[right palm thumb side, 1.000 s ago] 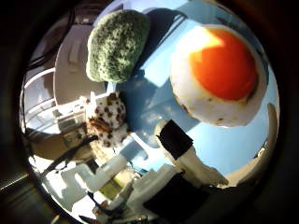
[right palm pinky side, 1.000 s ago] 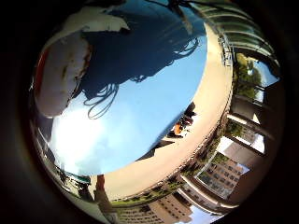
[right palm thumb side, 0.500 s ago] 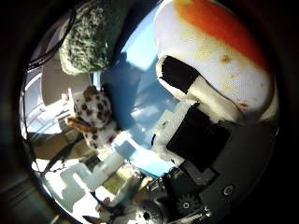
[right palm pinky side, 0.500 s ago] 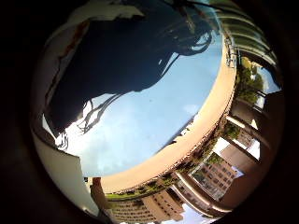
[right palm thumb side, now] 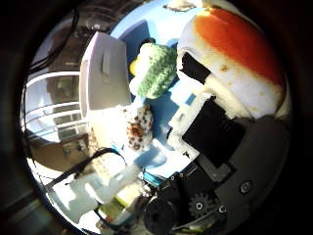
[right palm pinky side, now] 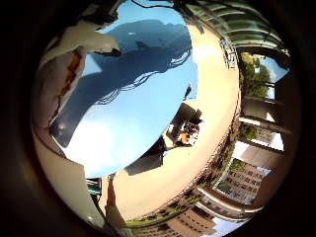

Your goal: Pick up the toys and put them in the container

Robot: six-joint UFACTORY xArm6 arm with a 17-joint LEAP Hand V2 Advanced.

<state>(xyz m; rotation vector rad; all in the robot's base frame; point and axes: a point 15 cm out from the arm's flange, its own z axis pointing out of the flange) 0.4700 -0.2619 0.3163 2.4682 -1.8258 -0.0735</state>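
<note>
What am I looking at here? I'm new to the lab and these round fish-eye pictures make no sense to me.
Both pictures come from tiny wide-angle cameras set in the palm of a robot hand on an arm, one beside the thumb, one beside the little finger. Its white and black fingers curl against a plush fried egg toy, white with an orange yolk, very close to the palm. Below is a blue table. In the thumb-side view, a green knitted toy and a spotted toy lie on it beside a white container. The job is moving the toys into that container.
</note>
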